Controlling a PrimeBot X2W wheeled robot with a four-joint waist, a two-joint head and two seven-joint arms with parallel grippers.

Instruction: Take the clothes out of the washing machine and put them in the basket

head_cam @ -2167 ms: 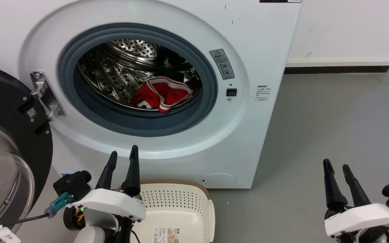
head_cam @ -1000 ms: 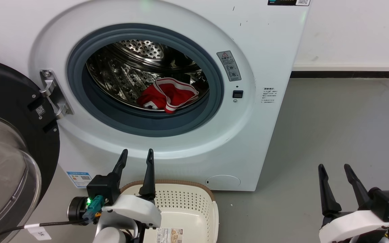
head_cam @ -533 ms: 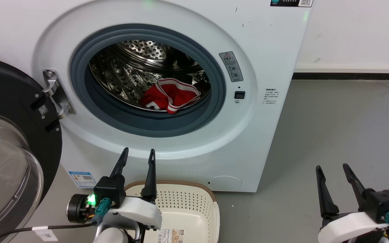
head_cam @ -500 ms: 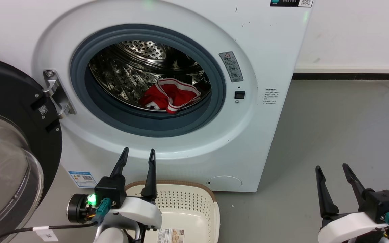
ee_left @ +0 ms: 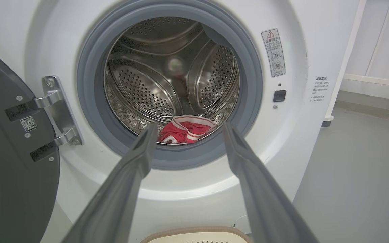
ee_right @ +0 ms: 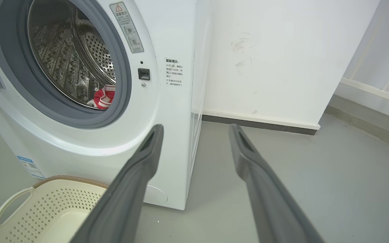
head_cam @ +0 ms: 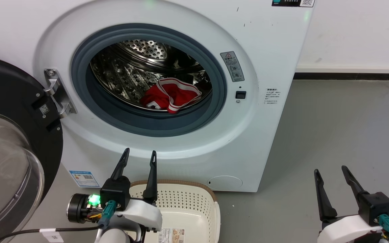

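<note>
Closest in, low left in head view: left gripper [head_cam: 140, 152], fingers spread wide, nothing held, tips aimed up at the washer mouth. Parked above the near-left part of the basket [head_cam: 187, 199]. Cream plastic, brown rim, paper label on the bottom, sat on the floor [head_cam: 333, 128] right up against the front of the washing machine [head_cam: 268, 135].

Low right: right gripper [head_cam: 329, 169], same deal, fingers wide apart and gripping nothing. Out over bare grey floor, well apart from the basket, off to the machine's right side.

Next back: door [head_cam: 19, 111] swung fully open to the left on its metal hinge [head_cam: 57, 98], black rim, glass bulge sticking out twd the cam.

Further in: grey rubber ring [head_cam: 218, 101] round the opening, then the shiny perforated drum [head_cam: 123, 74]. Clothes [head_cam: 167, 96] lying at the drum bottom, a bit right of centre, just behind the ring's lower lip. Red w/ white striped band. Via left wrist cam, framed between the two fingers but far off, no contact. Can't tell if one garment or several, tbh.

Farthest: white wall [head_cam: 349, 30] w/ dark skirting strip, behind the machine on the right.
</note>
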